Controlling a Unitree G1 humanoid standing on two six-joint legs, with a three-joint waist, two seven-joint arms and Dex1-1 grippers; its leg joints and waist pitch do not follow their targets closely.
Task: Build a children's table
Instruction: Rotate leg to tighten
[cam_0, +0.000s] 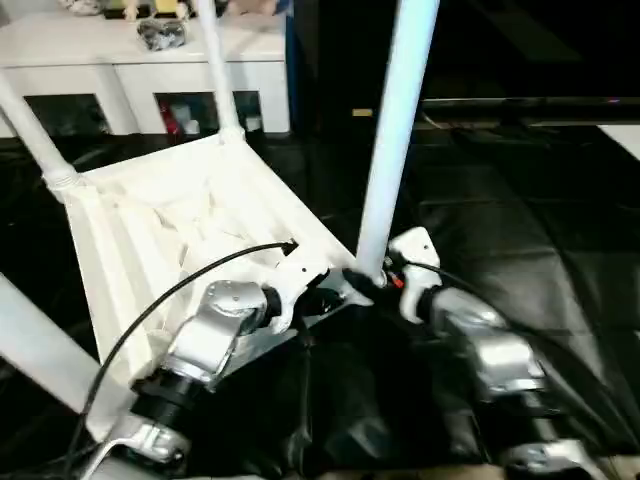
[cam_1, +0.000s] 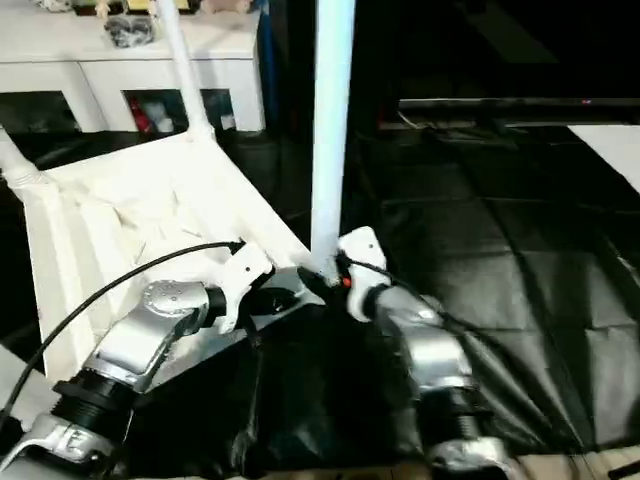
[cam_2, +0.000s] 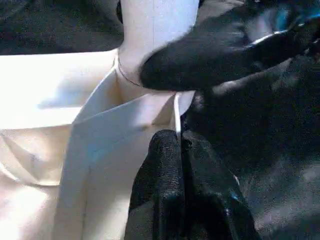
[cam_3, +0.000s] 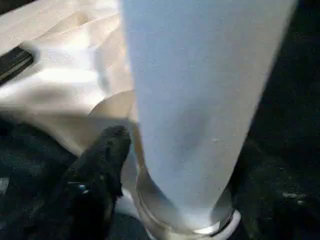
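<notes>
Left eye view: the small white plastic children's table lies upside down on black sheeting, left end effector pressed together at its corner, right end effector spread around the near leg.

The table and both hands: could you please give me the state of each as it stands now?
Tabletop: upside down, tilted, ribbed underside up.
Near leg: upright in its corner socket.
Two far legs: seated in sockets.
Left hand: shut, at the tabletop's corner.
Right hand: at the near leg's base.
</notes>
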